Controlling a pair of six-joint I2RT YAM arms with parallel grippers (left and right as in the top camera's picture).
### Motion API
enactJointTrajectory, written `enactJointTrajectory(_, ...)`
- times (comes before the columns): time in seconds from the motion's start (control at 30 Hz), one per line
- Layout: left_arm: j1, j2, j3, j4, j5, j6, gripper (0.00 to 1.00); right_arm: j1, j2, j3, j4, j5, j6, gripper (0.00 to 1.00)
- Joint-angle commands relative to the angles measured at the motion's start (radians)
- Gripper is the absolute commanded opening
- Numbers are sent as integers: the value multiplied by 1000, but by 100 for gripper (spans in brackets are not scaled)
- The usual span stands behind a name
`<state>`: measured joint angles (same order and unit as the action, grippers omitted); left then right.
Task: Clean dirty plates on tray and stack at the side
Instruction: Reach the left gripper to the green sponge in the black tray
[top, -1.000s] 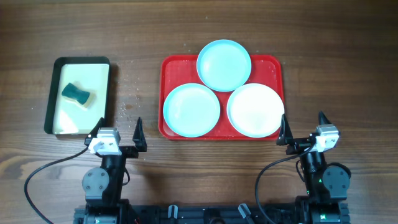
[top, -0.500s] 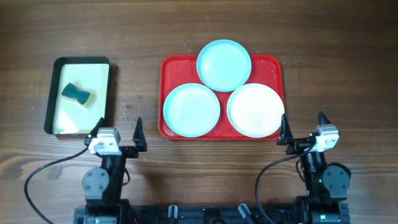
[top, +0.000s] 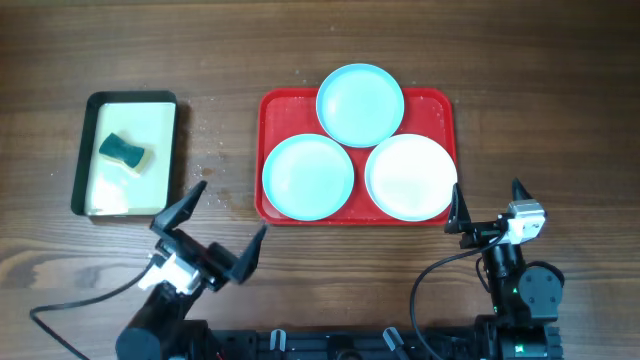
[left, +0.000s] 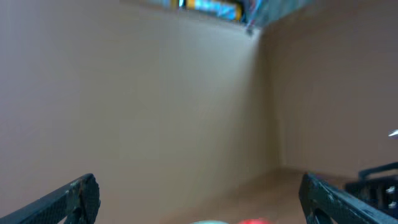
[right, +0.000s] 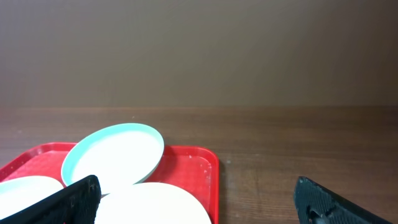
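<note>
My left gripper (top: 228, 212) just lifted off rest and twisted, jaws spread wide; right gripper (top: 487, 200) unmoved, jaws apart. I read this as start: plates (top: 308, 177) sit on tray (top: 440, 105), sponge (top: 121, 150) untouched in pan (top: 130, 96)

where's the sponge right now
Overhead view: the sponge lies in the far half of the black-rimmed pan on the robot's left, well left of the red tray.
</note>
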<state>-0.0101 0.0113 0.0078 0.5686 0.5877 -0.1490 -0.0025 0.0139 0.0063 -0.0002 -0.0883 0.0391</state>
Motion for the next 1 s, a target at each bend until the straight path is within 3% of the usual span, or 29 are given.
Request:
enactJointTrajectory(0.0, 7, 12, 63, -41, -37, -11, 100, 5, -3, -1, 3, 3, -10, 100)
enactJointTrajectory(0.07, 7, 109, 211, -208, -95, 113, 100, 5, -3, -1, 3, 3, -10, 100)
enactJointTrajectory(0.17, 7, 353, 453, -388, -108, 180, 100, 5, -3, -1, 3, 3, -11, 100)
enactJointTrajectory(0.23, 7, 652, 781, -739, -231, 195, 100, 5, -3, -1, 3, 3, -11, 100)
enactJointTrajectory(0.3, 6, 872, 1046, -1029, -209, 209, 100, 5, -3, -1, 3, 3, -10, 100)
enactJointTrajectory(0.4, 8, 1060, 1223, -1158, -215, 217, 100, 5, -3, -1, 3, 3, -11, 100)
enactJointTrajectory(0.43, 11, 1129, 1300, -1184, -248, 185, 100, 5, -3, -1, 3, 3, -10, 100)
enactJointTrajectory(0.5, 51, 1273, 1503, -1373, -456, -3, 100, 5, -3, -1, 3, 3, -11, 100)
enactJointTrajectory(0.57, 111, 1421, 1677, -1545, -561, -71, 100, 5, -3, -1, 3, 3, -10, 100)
enactJointTrajectory(0.67, 177, 1559, 1711, -1583, -551, -108, 100, 5, -3, -1, 3, 3, -10, 100)
enactJointTrajectory(0.8, 302, 1750, 1711, -1599, -630, -388, 100, 5, -3, -1, 3, 3, -11, 100)
enactJointTrajectory(0.97, 396, 1944, 1711, -1599, -602, -383, 100, 5, -3, -1, 3, 3, -11, 100)
